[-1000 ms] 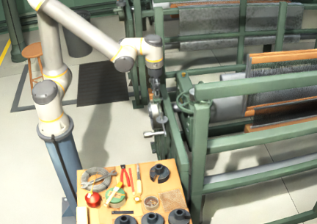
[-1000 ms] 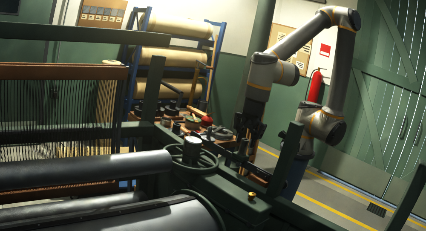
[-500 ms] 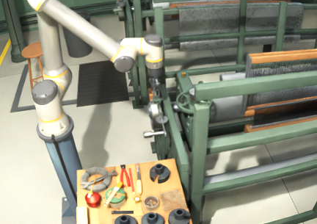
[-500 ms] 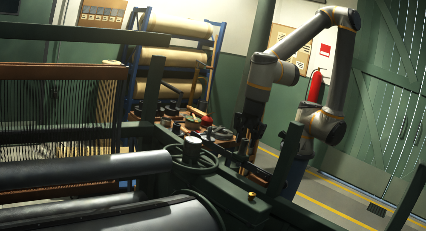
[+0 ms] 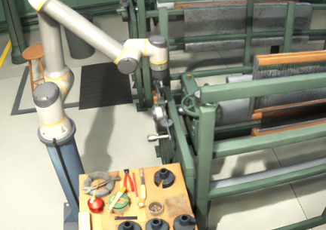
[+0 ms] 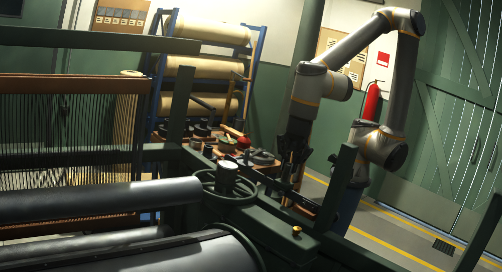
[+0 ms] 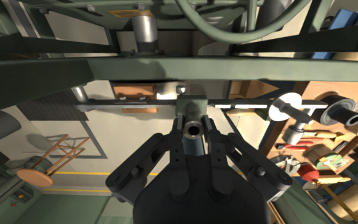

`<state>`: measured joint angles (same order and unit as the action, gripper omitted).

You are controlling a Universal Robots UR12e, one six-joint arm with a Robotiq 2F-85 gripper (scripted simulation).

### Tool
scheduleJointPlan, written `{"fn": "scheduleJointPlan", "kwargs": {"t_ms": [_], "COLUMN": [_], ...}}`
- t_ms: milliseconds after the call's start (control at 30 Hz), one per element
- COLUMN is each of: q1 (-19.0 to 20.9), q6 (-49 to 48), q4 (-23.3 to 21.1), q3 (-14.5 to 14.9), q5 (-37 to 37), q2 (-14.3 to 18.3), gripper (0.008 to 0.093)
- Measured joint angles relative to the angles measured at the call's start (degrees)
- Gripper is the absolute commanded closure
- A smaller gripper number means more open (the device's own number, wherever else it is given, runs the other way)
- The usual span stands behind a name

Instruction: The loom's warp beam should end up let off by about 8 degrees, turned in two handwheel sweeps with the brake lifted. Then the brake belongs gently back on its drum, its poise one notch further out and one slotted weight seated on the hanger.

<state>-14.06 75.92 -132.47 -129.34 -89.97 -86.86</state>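
The brake lever (image 7: 236, 104) runs as a flat steel bar along the outside of the green loom frame, and its upright grey poise knob (image 7: 192, 125) (image 6: 286, 169) stands on a green saddle on that bar. A wooden brake block (image 7: 135, 94) sits under the bar to the left. The weight hanger (image 7: 289, 110) with its white disc hangs near the bar's right end. The green handwheel (image 6: 224, 190) (image 5: 189, 104) lies on the frame beside the lever. My gripper (image 7: 193, 128) (image 6: 293, 155) (image 5: 158, 89) comes straight down over the poise knob and is closed on it.
The wooden tool cart (image 5: 136, 202) stands at the loom's corner with several black slotted weights (image 5: 164, 177), pliers, a wire coil and a red can. The robot pedestal (image 5: 62, 163) is beside it. A stool (image 5: 33, 53) stands farther back on the floor.
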Motion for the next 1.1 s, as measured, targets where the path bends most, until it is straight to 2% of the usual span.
{"fn": "scheduleJointPlan", "kwargs": {"t_ms": [367, 1100], "q1": [0.0, -1.3], "q6": [0.0, -1.3], "q4": [0.0, 0.0], "q3": [0.0, 0.0], "q5": [0.0, 0.1], "q2": [0.0, 0.0], "gripper": [0.0929, 0.0934]}}
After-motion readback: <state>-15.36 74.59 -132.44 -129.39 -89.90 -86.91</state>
